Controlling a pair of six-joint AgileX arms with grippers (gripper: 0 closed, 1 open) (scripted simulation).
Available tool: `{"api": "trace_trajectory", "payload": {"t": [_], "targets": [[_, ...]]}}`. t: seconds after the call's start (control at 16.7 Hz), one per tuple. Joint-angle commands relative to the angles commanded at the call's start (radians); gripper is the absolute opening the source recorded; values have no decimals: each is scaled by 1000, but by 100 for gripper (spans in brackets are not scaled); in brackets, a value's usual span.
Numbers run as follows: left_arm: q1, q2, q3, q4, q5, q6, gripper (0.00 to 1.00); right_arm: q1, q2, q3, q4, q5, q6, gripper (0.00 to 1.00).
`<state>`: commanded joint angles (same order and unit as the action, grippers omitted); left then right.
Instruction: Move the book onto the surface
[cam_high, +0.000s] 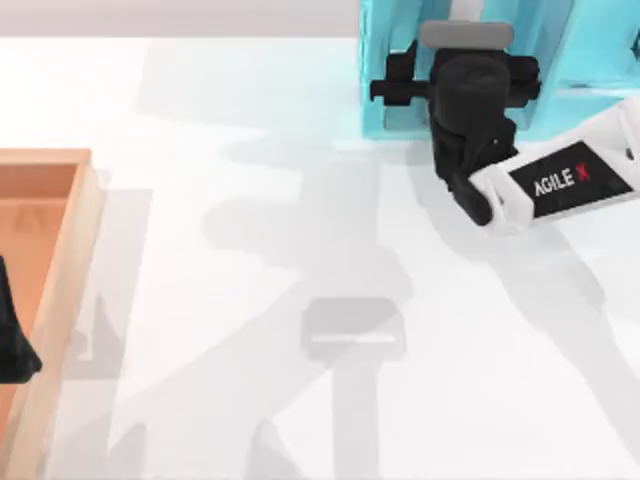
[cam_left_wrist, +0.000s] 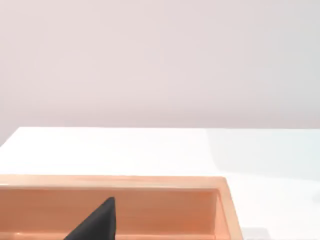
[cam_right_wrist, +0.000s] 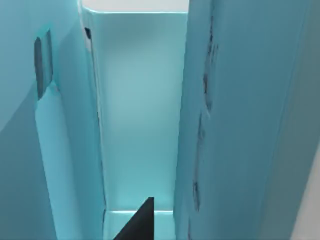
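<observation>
Still early: the book has not left the shelf.
The right gripper (cam_high: 455, 60) is at the turquoise shelf (cam_high: 385, 80), pushed into a slot; whether its fingers are apart or together cannot be told. The book (cam_right_wrist: 235, 125) seems to stand upright beside that slot, inside the shelf. Pulling it out and laying it on the white table (cam_high: 300, 250) remains. The left gripper (cam_high: 12, 345) is parked over the wooden tray (cam_high: 70, 250).

the tray (cam_high: 60, 260) looks like smooth orange-brown wood with a soft sheen. the tabletop (cam_high: 250, 120) is plain matt white. the shelf unit (cam_high: 380, 90) appears as glossy turquoise plastic (faintly translucent), while the right arm (cam_high: 560, 180) has white, smooth casing.
</observation>
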<state>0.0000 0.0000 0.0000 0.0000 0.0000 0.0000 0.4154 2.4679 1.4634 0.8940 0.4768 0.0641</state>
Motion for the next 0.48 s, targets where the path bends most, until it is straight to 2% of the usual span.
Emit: {"api": "trace_trajectory", "payload": {"t": [0.3,0.48], "targets": [[0,0,0,0,0,0,100,-6,11,21,-11,-6,-1,100],[0,0,0,0,0,0,100,-6,11,21,-11,-6,-1,77]]}}
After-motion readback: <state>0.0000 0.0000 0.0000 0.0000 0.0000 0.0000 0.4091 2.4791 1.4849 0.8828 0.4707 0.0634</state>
